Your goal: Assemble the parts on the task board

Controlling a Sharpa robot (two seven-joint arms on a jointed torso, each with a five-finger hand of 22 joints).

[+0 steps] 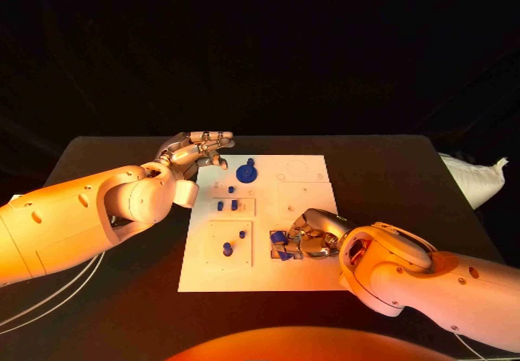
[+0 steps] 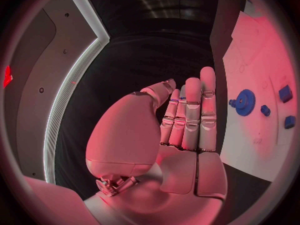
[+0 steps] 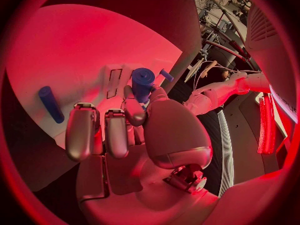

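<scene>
Blue parts (image 1: 240, 174) on task board (image 1: 306, 280)

A black table (image 1: 130, 316) carries everything, its dark top running out past the white plate on all sides. Off its far right edge lies a crumpled white bag (image 1: 477, 179) (cloth or plastic, hard to tell), partly cut by the table's corner.

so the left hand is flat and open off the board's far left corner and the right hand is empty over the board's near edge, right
Not quite: the right hand is not empty. The right wrist view shows it holding a blue cylindrical part between its fingers over the task board, near the near edge. The rest stands: the left hand is open with fingers straight, off the board's far left corner.
</scene>
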